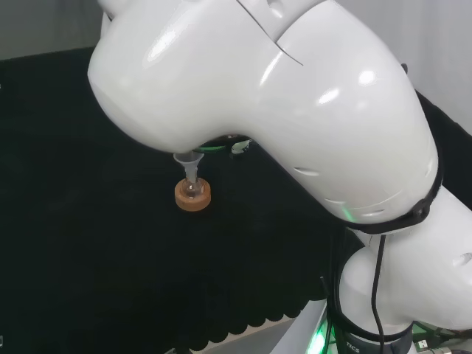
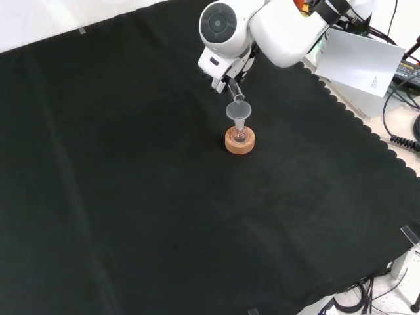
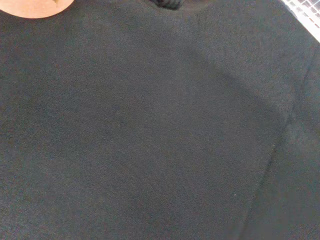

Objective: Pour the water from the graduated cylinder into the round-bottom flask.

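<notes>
My hand (image 2: 222, 73) – holding the tilted graduated cylinder (image 2: 235, 88), mouth over the funnel (image 2: 239, 109) in the round-bottom flask (image 2: 240, 135) – cork ring (image 2: 239, 142) underneath.

The flask (image 2: 239, 136) sits in a cork stand (image 2: 239, 142) on the desk (image 2: 131, 197), a funnel (image 2: 239, 111) in its neck; the cylinder (image 2: 235, 88) tilts just above the funnel.

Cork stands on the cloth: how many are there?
1. The cork ring stand sits near the cloth's middle in the front view, under the flask with the funnel; the arm could hide others in the head view.
</notes>
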### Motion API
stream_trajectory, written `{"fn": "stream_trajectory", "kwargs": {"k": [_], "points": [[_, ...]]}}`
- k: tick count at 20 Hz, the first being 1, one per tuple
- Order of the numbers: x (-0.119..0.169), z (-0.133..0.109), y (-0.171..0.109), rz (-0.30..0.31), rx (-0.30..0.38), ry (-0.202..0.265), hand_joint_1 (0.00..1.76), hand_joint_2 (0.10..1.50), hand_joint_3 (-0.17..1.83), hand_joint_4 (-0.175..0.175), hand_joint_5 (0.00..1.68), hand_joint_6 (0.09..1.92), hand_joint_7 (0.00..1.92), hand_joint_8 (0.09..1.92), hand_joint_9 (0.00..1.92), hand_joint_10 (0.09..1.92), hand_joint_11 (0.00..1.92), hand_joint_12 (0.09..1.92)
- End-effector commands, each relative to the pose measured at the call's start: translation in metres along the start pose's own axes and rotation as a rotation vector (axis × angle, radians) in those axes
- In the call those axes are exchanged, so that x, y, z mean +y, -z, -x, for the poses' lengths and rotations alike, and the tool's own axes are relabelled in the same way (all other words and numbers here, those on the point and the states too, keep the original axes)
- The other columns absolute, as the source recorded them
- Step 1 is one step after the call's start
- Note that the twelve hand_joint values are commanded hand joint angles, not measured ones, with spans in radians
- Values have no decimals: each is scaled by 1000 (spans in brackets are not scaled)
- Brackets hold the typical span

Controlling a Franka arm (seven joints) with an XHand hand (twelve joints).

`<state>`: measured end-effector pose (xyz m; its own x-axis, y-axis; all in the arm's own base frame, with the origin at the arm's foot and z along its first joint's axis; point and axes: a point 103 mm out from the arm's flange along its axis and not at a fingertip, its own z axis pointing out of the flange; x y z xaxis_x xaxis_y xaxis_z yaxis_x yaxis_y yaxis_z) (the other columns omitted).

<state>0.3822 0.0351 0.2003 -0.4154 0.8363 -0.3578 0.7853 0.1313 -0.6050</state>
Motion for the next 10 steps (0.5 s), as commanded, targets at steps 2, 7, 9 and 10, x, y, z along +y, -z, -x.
{"fn": "stream_trajectory", "kwargs": {"k": [2,7,9,10], "points": [[0,-2,2,-5,-25,-4,1266,1100,0,-175,999,977,1031,955,1467,87,1278,707],[-1,-1,4,-10,-41,-11,1266,1100,0,-175,999,977,1031,955,1467,87,1278,707],[-2,5,1,-7,-37,-11,1266,1100,0,-175,999,977,1030,955,1467,87,1278,707],[-3,7,0,-4,-34,-10,1266,1100,0,-175,999,977,1030,955,1467,87,1278,706]]}}
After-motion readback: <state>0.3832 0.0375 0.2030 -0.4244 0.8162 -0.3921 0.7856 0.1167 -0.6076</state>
